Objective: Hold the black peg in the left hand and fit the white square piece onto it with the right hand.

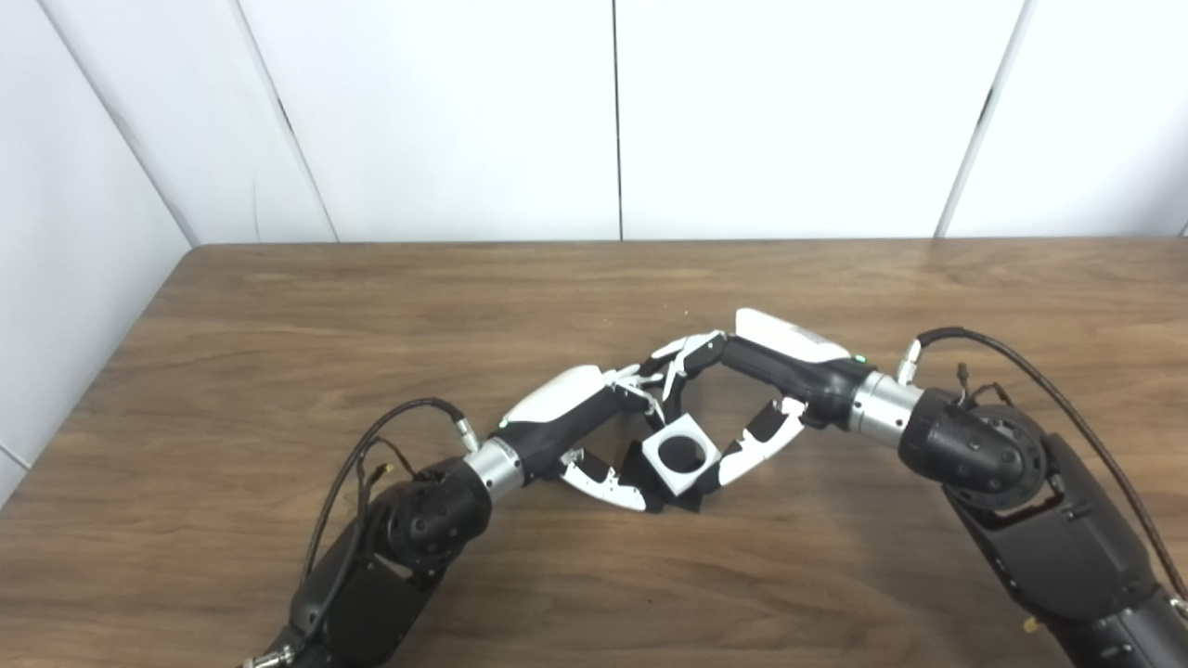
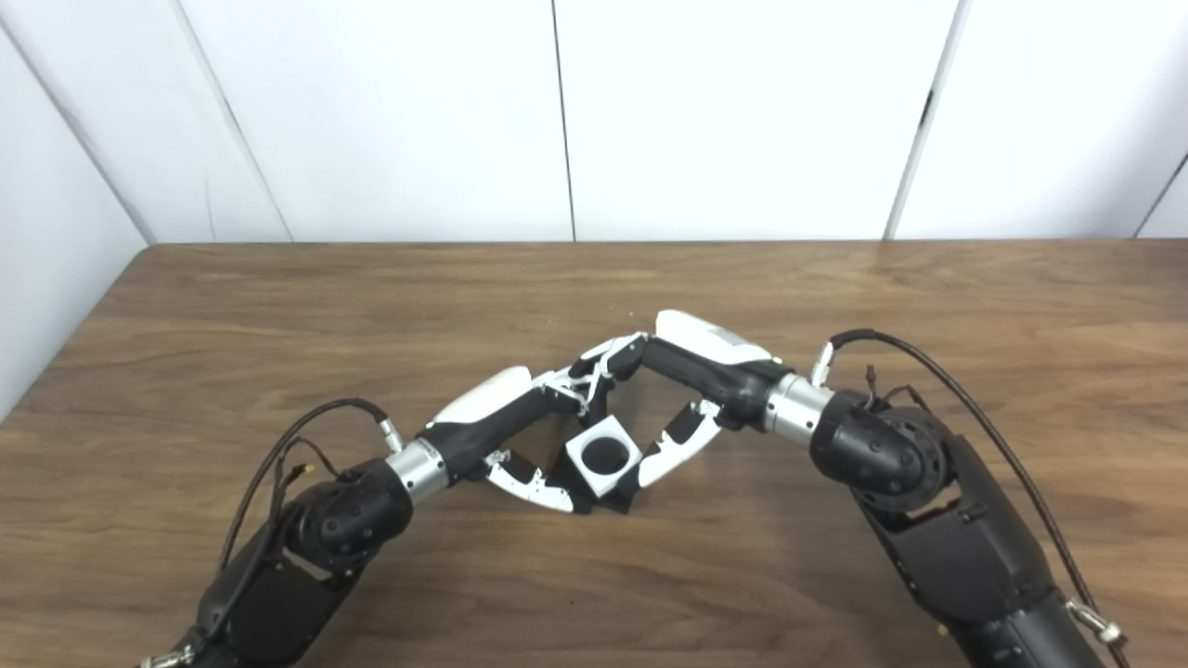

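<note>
The white square piece (image 1: pixel 680 453) with a round dark hole stands tilted at the table's middle, also in the right eye view (image 2: pixel 605 455). A black part, the black peg (image 1: pixel 685 502), shows under its lower edge and fills the hole. My left hand (image 1: pixel 594 417) closes on it from the left, thumb at the black base, fingers behind the piece. My right hand (image 1: pixel 770 371) closes from the right, thumb against the piece's right side and fingers over its far side, touching the left hand's fingers. Most of the peg is hidden.
The wooden table (image 1: pixel 278 334) runs to a white panel wall at the back. Its left edge is well away from the left arm. Cables loop from both wrists above the tabletop.
</note>
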